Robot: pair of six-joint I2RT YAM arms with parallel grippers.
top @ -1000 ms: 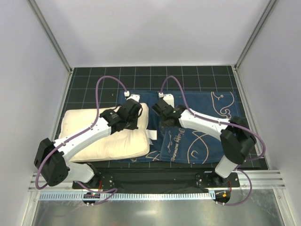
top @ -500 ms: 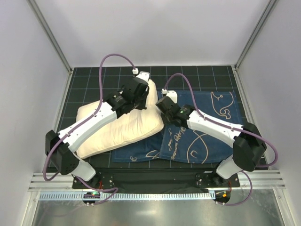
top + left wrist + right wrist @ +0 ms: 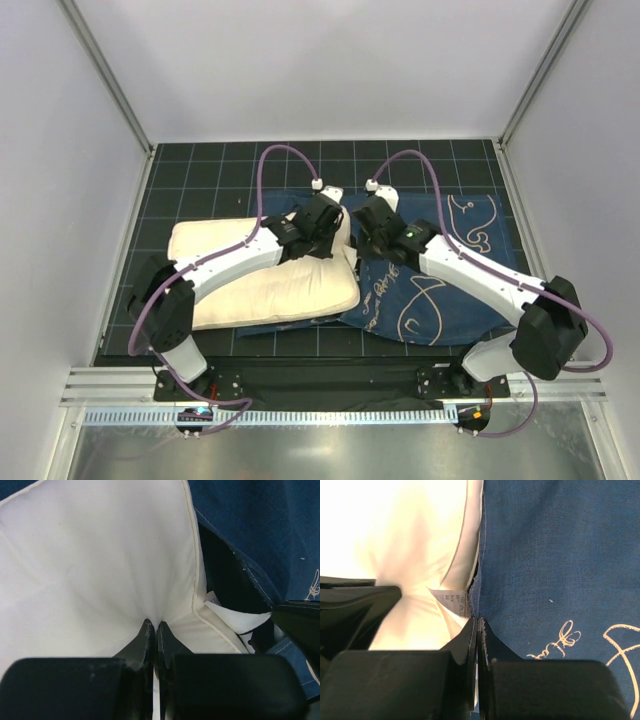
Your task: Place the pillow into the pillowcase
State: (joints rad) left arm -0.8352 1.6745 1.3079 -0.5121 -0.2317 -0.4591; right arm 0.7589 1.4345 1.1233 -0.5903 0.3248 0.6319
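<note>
The cream-white pillow [image 3: 255, 280] lies on the left half of the table, its right end at the mouth of the navy pillowcase [image 3: 440, 295]. My left gripper [image 3: 325, 235] is shut on a pinch of pillow fabric [image 3: 100, 570] near the right end. My right gripper [image 3: 372, 237] is shut on the pillowcase's open hem [image 3: 481, 570], right beside the pillow's small white tag [image 3: 451, 602]. In the left wrist view the pillow's corner and tag [image 3: 235, 617] sit against the dark opening of the pillowcase [image 3: 260, 535].
A black gridded mat [image 3: 200, 165] covers the table. White walls enclose the back and both sides. A metal rail [image 3: 320, 385] runs along the near edge by the arm bases.
The left arm carried the pillow's right end up and then rightward and down toward the pillowcase. The right gripper rose with the hem. The pillowcase's near left part now lies bunched.
</note>
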